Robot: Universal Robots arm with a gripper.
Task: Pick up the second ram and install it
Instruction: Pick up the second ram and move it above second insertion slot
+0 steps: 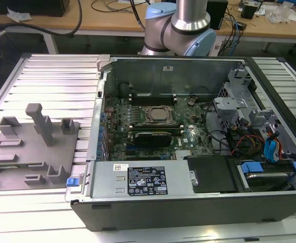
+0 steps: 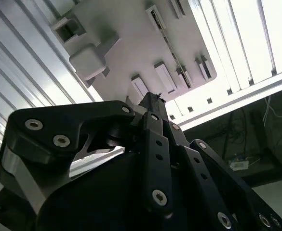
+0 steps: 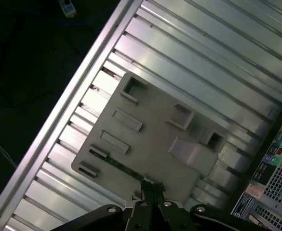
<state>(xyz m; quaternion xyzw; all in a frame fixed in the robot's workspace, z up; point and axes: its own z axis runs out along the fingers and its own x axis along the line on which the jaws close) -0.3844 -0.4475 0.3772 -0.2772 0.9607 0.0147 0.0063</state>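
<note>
The second ram is a thin green stick lying in a long slot along one edge of the grey moulded holder tray. In the first wrist view my gripper hangs above the tray, its tips close to one end of the stick and apart from it. Its fingers are shut together with nothing between them. The second wrist view shows the gripper from behind, with the tray beyond it. In the exterior view the tray sits on the ribbed table, left of the open computer case.
Inside the case lie the motherboard's black memory slots, a processor socket, cables and a power supply. The tray has upright posts. The table edge drops to a dark floor. The arm's base stands behind the case.
</note>
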